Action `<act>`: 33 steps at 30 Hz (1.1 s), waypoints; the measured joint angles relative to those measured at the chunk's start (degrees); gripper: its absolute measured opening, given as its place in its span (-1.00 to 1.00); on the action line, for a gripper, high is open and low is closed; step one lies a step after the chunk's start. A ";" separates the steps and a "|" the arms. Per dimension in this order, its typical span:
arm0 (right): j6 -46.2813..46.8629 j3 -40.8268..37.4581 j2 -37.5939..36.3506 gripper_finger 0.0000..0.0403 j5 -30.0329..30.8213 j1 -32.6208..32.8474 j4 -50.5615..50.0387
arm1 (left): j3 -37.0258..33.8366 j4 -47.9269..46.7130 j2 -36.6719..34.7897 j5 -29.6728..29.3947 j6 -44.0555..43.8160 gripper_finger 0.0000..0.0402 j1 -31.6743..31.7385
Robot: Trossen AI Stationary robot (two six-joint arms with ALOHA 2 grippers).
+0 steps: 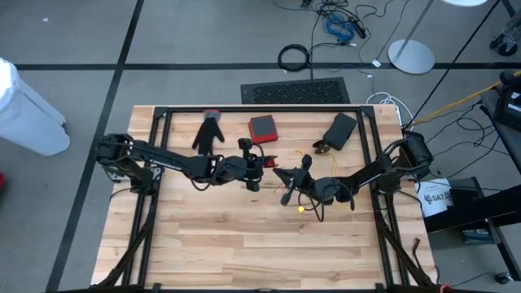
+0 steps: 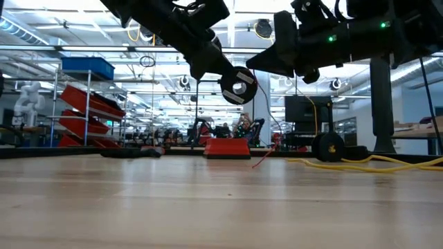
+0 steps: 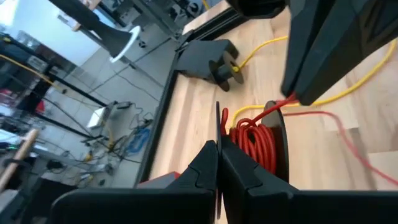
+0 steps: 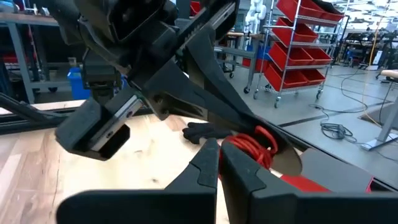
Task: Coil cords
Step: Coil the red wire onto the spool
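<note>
Mid-coil: my left tool point(image 3: 217, 163) clamps the red cord spool point(image 3: 256, 142) mid-desk, right tool point(image 4: 219, 163) pinched shut on red cord point(image 3: 273, 109). Next, I wind the slack on; yellow cord point(image 1: 303, 208) waits right.

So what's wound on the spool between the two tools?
A red cord is coiled on the black spool, with one strand trailing off across the table. The spool's core is covered by the windings, so how the cord is anchored cannot be seen.

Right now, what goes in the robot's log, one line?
left gripper: shut on spool | right gripper: shut at red cord | red cord: partly wound on spool | yellow cord: loose on table
</note>
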 joint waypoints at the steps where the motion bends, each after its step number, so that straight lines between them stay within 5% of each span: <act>1: 0.04 0.00 0.00 -1.00 0.01 0.00 0.11 | 0.00 0.16 0.00 -0.63 0.52 -0.96 0.00; 15: -2.87 3.83 -0.13 -0.95 -2.61 0.59 -0.03 | -0.13 13.73 0.20 -5.98 0.60 -0.96 0.51; 24: -4.75 4.14 -0.11 -0.95 3.47 1.25 -3.09 | -0.11 18.25 0.20 -4.35 -2.05 -0.96 0.56; 33: -7.51 4.13 -0.09 -0.95 2.41 1.65 -3.13 | -0.11 22.36 0.15 -3.82 -2.44 -0.96 0.50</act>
